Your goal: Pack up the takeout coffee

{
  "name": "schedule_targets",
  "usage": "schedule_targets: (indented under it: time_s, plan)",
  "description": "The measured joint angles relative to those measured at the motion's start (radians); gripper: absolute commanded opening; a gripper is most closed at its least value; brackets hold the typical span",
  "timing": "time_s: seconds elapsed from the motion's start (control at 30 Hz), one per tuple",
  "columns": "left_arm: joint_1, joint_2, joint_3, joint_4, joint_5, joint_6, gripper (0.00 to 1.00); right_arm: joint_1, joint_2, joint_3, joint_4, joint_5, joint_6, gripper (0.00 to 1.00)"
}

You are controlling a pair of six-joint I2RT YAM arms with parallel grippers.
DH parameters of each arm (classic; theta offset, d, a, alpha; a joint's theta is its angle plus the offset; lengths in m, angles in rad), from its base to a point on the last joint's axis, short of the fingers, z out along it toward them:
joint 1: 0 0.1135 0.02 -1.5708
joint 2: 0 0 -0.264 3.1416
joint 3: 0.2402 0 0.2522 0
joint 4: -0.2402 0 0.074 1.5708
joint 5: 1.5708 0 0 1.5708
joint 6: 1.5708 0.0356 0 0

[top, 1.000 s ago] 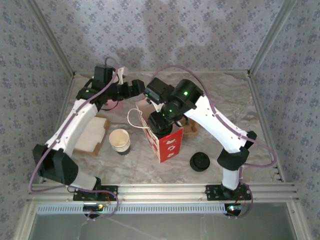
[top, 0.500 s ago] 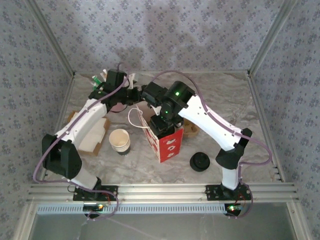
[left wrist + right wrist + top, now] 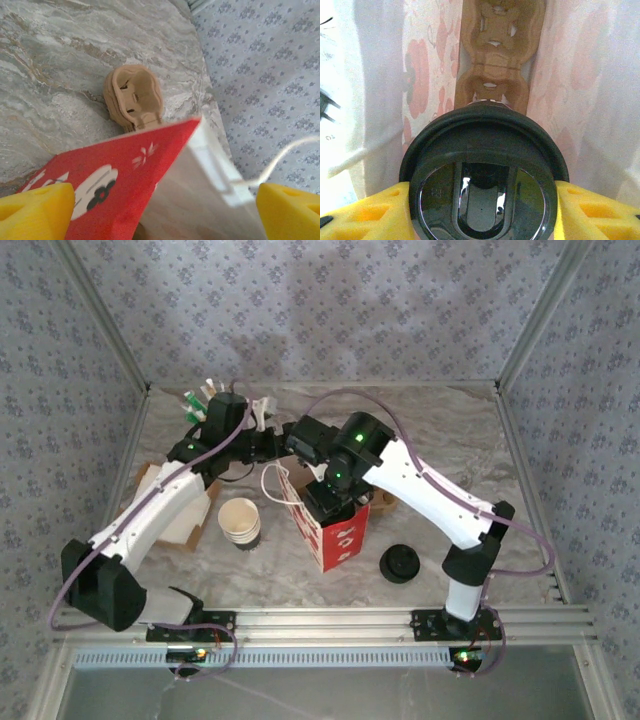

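Black loose lid (image 3: 399, 563) lay on the marble table (image 3: 450, 440), near right, Ana logged. Left of it?

Uncovered paper cup (image 3: 240, 521), upright, Ben replied. Flat cardboard piece (image 3: 185, 508) just left of that cup.

Ana: Between cup and loose lid?

Ben: Red-and-white paper bag (image 3: 345, 538), upright, mouth open.

Ana: Right gripper (image 3: 482, 210)?

Ben: Down inside the bag, clenched on the takeout coffee (image 3: 482, 172). Yellow fingers (image 3: 365, 212) pressed either side, just under its black cover. The coffee sat between the bag's white walls. A brown pulp carrier (image 3: 495, 50) showed past it, deeper in. Could not tell whether the cup touched that.

Ana: Left gripper (image 3: 162, 215)?

Ben: At the bag's far-left top edge, released. Its fingers (image 3: 35, 210) were spread wide, with the red side panel, the white rim and a white string handle (image 3: 280, 160) between them.

Ana: Farther out?

Ben: A tan pulp holder (image 3: 135, 97) lay on the table on the far side of the bag. Pink cup (image 3: 205, 400) with sachets stood far left, well apart from the bag.
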Motion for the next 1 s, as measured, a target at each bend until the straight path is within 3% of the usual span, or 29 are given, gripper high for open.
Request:
schedule_targets:
  time_s: [0.63,1.0]
  plan:
    - [0.056,-0.226,-0.016,-0.151,-0.186,0.031,0.97,-0.031,0.039,-0.023,0.0,-0.016,-0.003,0.6]
    - [0.062,-0.405,-0.042,-0.282,-0.206,0.078,0.98,-0.046,0.11,0.018,0.0,-0.016,-0.018,0.6]
